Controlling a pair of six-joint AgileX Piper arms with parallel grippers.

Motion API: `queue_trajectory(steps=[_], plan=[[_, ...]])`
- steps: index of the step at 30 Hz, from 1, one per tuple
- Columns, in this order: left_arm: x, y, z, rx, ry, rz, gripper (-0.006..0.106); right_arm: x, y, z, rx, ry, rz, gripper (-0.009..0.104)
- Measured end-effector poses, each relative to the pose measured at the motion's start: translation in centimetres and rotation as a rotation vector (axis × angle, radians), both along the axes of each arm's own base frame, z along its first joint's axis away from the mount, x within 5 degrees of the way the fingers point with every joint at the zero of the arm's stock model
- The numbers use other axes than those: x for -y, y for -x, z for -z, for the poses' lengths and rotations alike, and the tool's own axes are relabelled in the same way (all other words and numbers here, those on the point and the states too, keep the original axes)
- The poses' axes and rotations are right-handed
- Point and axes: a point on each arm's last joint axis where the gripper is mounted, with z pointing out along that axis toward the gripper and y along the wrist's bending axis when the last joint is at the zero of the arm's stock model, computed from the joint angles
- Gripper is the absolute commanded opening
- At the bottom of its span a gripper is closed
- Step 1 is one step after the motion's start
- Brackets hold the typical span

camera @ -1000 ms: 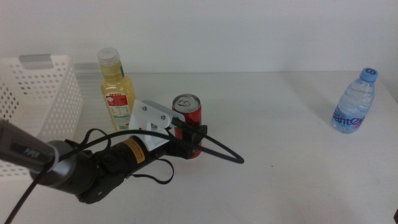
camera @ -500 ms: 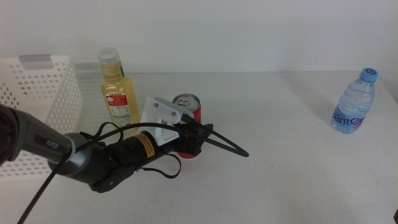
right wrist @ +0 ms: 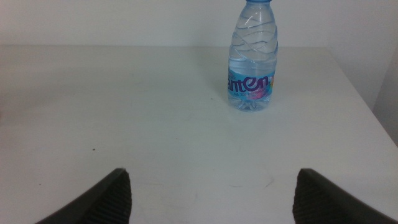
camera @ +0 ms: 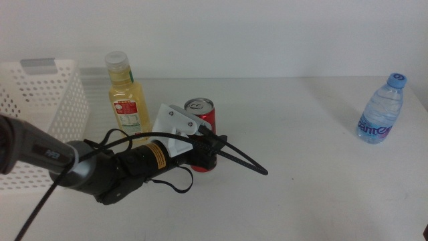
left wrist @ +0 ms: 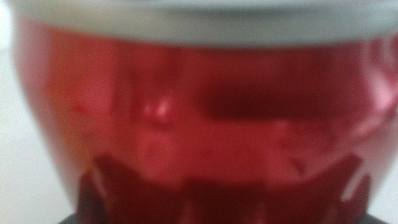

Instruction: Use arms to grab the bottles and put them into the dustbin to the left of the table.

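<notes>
A slim red soda can (camera: 202, 117) stands on the white table (camera: 301, 161) left of centre. My left gripper (camera: 204, 150) reaches in from the left and its black jaws hug the can's lower half. The can (left wrist: 199, 118) fills the left wrist view, blurred and very close. A yellow juice bottle (camera: 126, 97) with a white cap stands upright just left of the can. The white perforated dustbin (camera: 40, 100) is at the far left. A small clear water bottle (camera: 381, 110) stands far right. My right gripper (right wrist: 208, 193) is open, well short of that bottle (right wrist: 252, 68).
The left arm's black cable (camera: 241, 161) loops through the air to the right of the can. The juice bottle stands between the can and the dustbin. A white wall rises behind the table's far edge.
The left gripper has closed on the can. The can's top sits slightly higher in the picture than a second ago. The other bottles have not moved.
</notes>
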Motion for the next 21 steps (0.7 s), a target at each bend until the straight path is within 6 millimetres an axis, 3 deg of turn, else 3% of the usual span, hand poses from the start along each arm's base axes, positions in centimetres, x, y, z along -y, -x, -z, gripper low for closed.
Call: queue_trajectory(steps=[5,9,13,21], plan=[[-0.7,0.2,-2.0,-0.044,-0.114,-0.041,0.007,0.0,0.0,0.0,0.000,0.000,0.000,0.068],[-1.6,0.8,-5.4,-0.043,-0.171,-0.098,0.012,0.0,0.0,0.0,0.000,0.000,0.000,0.068],[-2.9,1.5,-8.8,-0.015,-0.198,-0.147,0.012,0.0,0.0,0.0,0.000,0.000,0.000,0.068],[-5.5,3.3,-13.4,-0.039,-0.254,-0.249,0.007,0.0,0.0,0.0,0.000,0.000,0.000,0.068]])
